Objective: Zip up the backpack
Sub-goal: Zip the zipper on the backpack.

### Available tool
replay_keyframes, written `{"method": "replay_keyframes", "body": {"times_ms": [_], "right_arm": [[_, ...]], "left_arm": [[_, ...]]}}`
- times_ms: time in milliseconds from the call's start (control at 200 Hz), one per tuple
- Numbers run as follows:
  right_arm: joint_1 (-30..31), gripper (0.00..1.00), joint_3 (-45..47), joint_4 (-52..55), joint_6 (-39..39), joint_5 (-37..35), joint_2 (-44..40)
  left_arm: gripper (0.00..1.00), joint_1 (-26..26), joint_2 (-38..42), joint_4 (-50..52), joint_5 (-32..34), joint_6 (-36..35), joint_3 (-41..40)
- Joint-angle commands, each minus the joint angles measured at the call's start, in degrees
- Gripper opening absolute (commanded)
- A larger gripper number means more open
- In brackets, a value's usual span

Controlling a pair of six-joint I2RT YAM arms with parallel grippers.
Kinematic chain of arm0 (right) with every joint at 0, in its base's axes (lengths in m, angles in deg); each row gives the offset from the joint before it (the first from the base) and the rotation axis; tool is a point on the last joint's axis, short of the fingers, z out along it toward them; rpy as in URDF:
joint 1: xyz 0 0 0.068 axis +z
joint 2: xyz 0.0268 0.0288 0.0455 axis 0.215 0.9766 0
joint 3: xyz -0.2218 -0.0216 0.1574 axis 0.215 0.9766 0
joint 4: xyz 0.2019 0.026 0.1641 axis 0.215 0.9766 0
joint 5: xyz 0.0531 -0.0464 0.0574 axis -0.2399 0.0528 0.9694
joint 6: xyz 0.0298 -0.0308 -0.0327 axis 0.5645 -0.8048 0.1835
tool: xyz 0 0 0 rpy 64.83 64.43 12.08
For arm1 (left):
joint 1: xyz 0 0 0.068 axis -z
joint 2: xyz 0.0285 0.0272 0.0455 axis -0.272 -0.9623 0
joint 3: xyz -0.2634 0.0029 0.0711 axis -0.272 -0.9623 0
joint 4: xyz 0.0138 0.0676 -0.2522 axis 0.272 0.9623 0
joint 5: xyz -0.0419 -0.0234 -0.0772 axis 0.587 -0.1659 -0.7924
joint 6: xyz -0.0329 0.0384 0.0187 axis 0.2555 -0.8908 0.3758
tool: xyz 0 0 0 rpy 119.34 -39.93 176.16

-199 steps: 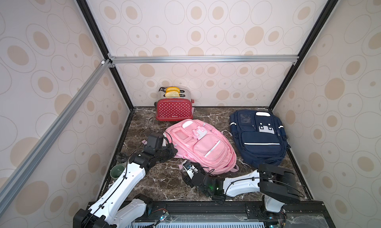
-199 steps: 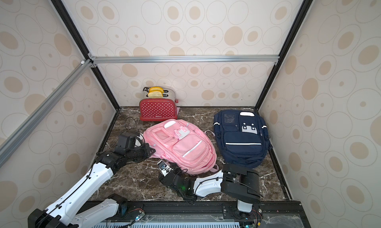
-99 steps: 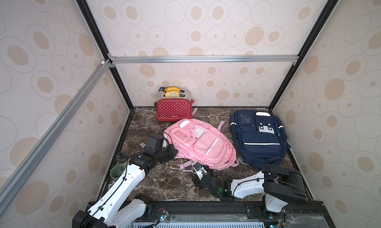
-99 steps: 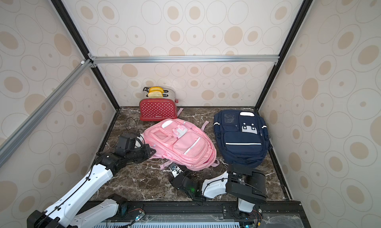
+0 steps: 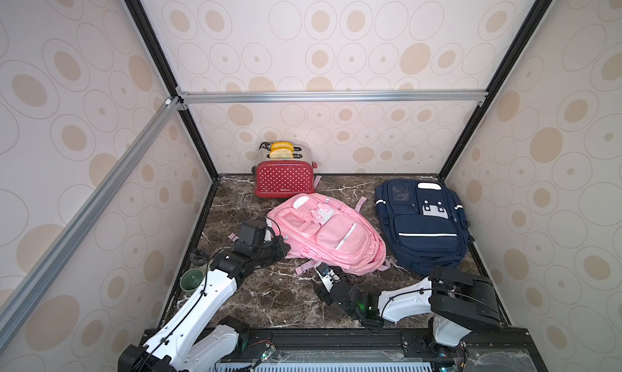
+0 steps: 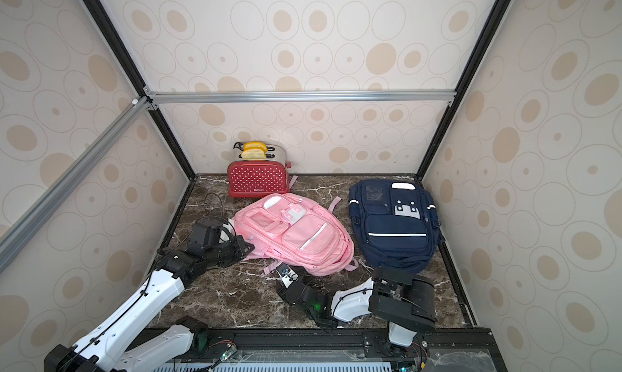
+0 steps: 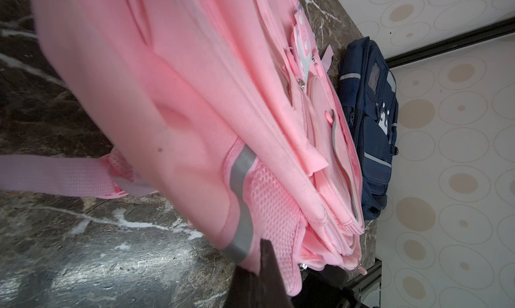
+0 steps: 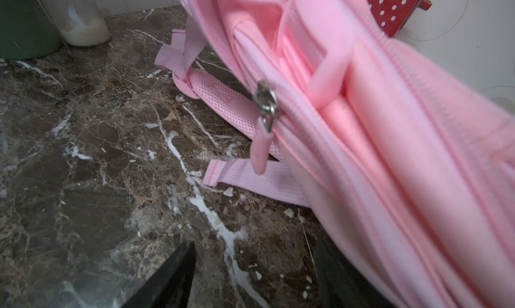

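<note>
**Fig.** Both top views, L to R.
- **Lower left:** green cup (image 5: 191,279) by the wall.
- **Left of centre:** left gripper (image 5: 284,247), jaws closed on the edge of the mesh side pocket (image 7: 276,217) of the pink backpack (image 5: 331,234).
- **Centre:** the pack lies face up on the marble tabletop (image 5: 269,296). Behind it, 1 red toaster (image 5: 284,183) w/ 2 toast slices (image 5: 282,150).
- **Below centre:** right gripper (image 5: 327,275), jaws wide apart, nothing between them, just beside the pack's near edge. In the right wrist view, the zipper pull (image 8: 264,111) hangs mid-frame, untouched.
- **Right:** navy backpack (image 5: 422,225), just beside the pink 1.
</note>
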Motion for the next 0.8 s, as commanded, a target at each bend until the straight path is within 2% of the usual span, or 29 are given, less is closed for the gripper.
{"method": "replay_keyframes", "body": {"times_ms": [0,195,526,796], "right_arm": [[-1.0,0.72,-3.9,-1.8,-2.2,-0.6,1.0],[-1.1,0.71,-4.4,-2.4,-1.9,-0.5,1.0],[-1.1,0.71,-5.0,-3.0,-5.9,-3.3,-0.4],[-1.1,0.72,-4.9,-10.6,-7.7,-3.7,0.6]], "left_arm": [[0.0,0.2,2.0,-1.1,-0.8,-0.3,0.2],[0.0,0.2,2.3,-1.1,-1.0,-0.2,-0.1],[0.0,0.2,1.7,-1.6,-1.7,0.2,-1.3],[0.0,0.2,2.1,-2.6,-2.2,0.9,-3.2]]}}
